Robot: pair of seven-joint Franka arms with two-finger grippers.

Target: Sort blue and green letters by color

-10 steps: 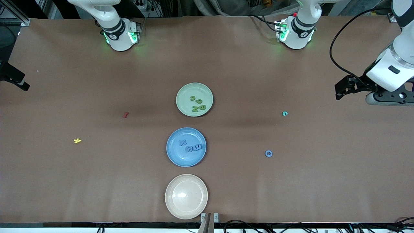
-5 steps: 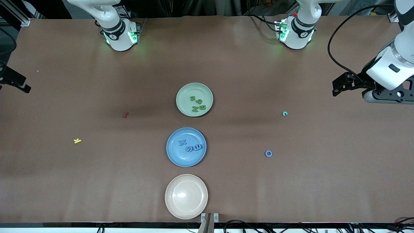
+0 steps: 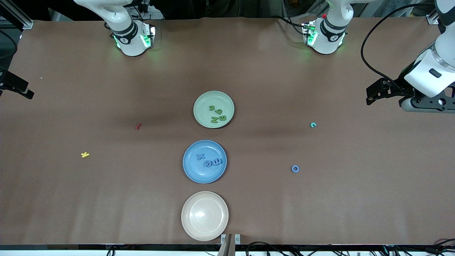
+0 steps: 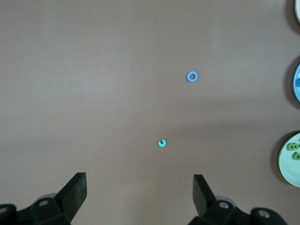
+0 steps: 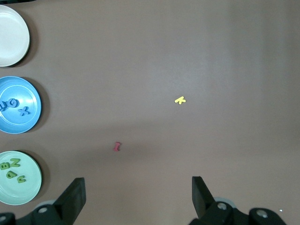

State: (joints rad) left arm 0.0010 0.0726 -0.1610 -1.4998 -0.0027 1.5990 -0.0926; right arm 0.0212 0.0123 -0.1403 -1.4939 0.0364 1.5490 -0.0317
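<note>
Worktop [image 3: 320, 213]: covered in brown sheet; three plates stand in a row down its middle.
Green plate [image 3: 202, 101]: farthest of the three from the front camera; carries the green letters [image 3: 217, 114], several pieces grouped close together on the half toward the left arm's end.
Blue plate [image 3: 193, 172]: between the other two plates; carries the blue letters [image 3: 209, 160], an X-shaped piece and a cluster just beside it.
Cream plate [image 3: 204, 216]: nearest the front camera, close to the worktop edge; nothing on it.
Blue ring letter [image 3: 295, 169]: flat on the bare worktop toward the left arm's end, well apart from the plates; also seen in the left wrist view.
Teal letter [image 3: 313, 124]: small C-shaped piece on the bare worktop, farther from the front camera than the blue ring letter.
Dark red letter [image 3: 138, 126]: on the bare worktop toward the right arm's end.
Yellow letter [image 3: 85, 154]: on the bare worktop, nearer the right arm's end than the dark red letter, and nearer the front camera.
Left end effector [image 4: 139, 194]: up over the left arm's end of the worktop; fingers spread wide, nothing between them. Arm waits.
Right end effector [image 5: 138, 197]: up over the right arm's end of the worktop, mostly cut off in the front view; fingers spread wide, holding nothing. Arm waits.
</note>
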